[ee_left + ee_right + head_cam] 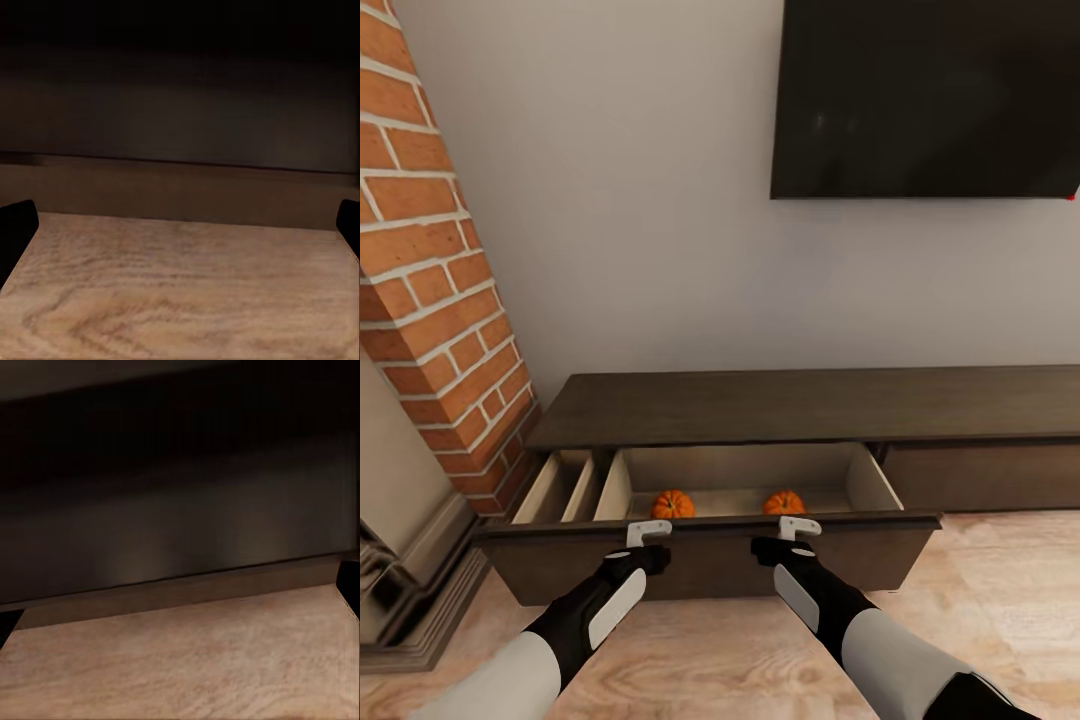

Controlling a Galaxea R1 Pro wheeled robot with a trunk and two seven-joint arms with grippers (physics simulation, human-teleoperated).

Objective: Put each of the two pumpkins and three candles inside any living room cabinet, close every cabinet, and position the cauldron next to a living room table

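Left tool (649, 533): sat at the front edge of the open drawer, at about 7 o'clock in the head view. Its dark fingertips (16, 229) stood wide apart in the left wrist view, released, nothing between them.
Right tool (799, 528): sat at the same front edge, at about 5 o'clock in the head view. Its fingertips (349, 585) stood at the far sides of the right wrist view, released, holding nothing.
Drawer (710, 545): pulled out from the left end of the cabinet (800, 405), pale wood inside, dark front facing the robot.
Left pumpkin (673, 504): lay on the drawer bottom near the front, at 12 o'clock from the left tool.
Right pumpkin (784, 502): lay on the drawer bottom near the front, at 3 o'clock from the left pumpkin, well apart from it.
Screen (925, 98): dark, on the wall at 1 o'clock.
Brick column (435, 270): at 9 o'clock, beside the cabinet's left end.
Floor (1000, 580): pale wood, under the cabinet.
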